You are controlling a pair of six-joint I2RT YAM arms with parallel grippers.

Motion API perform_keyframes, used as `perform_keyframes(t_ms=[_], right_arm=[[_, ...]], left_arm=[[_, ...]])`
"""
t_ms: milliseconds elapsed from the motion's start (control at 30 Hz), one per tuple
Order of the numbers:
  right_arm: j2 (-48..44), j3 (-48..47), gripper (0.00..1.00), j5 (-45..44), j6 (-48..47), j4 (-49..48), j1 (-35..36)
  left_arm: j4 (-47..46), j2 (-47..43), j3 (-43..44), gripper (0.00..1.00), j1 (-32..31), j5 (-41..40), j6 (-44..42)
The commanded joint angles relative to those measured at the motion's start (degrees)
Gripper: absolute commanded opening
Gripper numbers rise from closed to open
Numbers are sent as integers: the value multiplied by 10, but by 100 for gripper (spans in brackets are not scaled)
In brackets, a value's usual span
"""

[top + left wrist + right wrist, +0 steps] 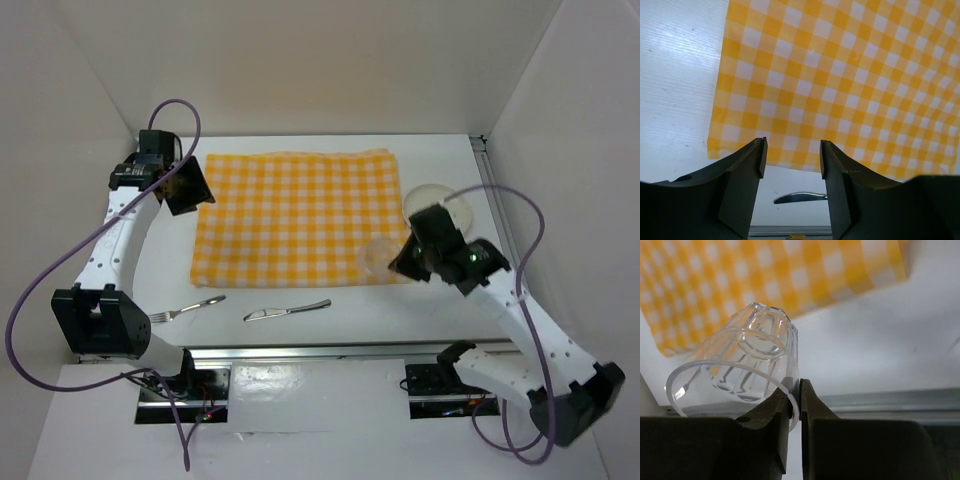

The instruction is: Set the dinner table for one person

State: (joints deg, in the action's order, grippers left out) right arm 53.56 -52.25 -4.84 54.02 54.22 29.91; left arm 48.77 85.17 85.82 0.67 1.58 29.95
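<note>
One clear ribbed tumbler [740, 357], rim pinched in right jaws, likely needs standing upright next; left jaws gape empty.

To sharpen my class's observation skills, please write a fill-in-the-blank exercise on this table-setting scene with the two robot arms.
1. The right gripper is shut on the rim of a clear ____.
2. The left gripper holds nothing, and its jaws are ____.
3. On the table, near the arms' bases, the fork lies left of the ____.
4. The checked cloth is white and ____.

Missing words: glass; open; knife; yellow.
</note>
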Motion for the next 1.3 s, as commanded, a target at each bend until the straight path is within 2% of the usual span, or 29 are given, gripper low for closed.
perform_keyframes(t_ms=[0,33,67,133,167,200,300,333,367,433,600,767,900,933,1000,1033,1067,1100,1200,1267], right_arm=[[131,-144,0,-96,-90,-31,-3],[178,-214,0,-104,-111,-31,-8],[266,-248,0,-113,-130,-45,-18],[345,-338,0,-126,-178,-74,-46],[416,-372,0,-117,-188,-88,-60],[447,-432,0,-98,-210,-101,-84],[564,-529,0,-60,-236,-122,-113],[593,-601,0,-50,-247,-109,-134],[646,-630,0,-39,-253,-92,-143],[682,-682,0,-10,-269,-92,-163],[748,-704,0,15,-269,-98,-190],[761,-689,0,28,-269,-121,-212],[801,-738,4,41,-281,-102,-217],[816,-746,6,41,-281,-102,-217],[821,-768,19,48,-281,-102,-217],[827,-774,29,48,-281,-97,-217],[827,-774,44,58,-281,-97,-217],[827,-790,71,58,-286,-102,-217],[813,-830,91,64,-286,-96,-223],[781,-849,92,64,-286,-87,-223]], left_arm=[[-18,-3,-6,63,-4,13,-4],[-18,-3,-6,63,-4,18,-4],[-18,-3,-6,63,-10,18,-4],[-18,-3,-6,63,-10,25,-10],[-13,-3,-13,63,-16,18,-10],[-13,-3,-19,63,-16,7,-10],[-13,-15,-37,63,-16,1,-16],[-13,-15,-49,63,-16,7,-17],[-13,-21,-50,63,-16,7,-22],[-18,-26,-64,63,-16,7,-22],[-24,-21,-78,63,-16,7,-22],[-29,-16,-78,63,-16,7,-27],[-29,-16,-78,63,-16,7,-27],[-29,-16,-78,63,-16,7,-27],[-29,-16,-83,63,-16,7,-27],[-29,-16,-83,63,-22,7,-27],[-29,-16,-83,63,-22,7,-27],[-29,-16,-83,63,-22,7,-27],[-29,-21,-83,63,-22,7,-27],[-29,-21,-83,63,-22,7,-27]])
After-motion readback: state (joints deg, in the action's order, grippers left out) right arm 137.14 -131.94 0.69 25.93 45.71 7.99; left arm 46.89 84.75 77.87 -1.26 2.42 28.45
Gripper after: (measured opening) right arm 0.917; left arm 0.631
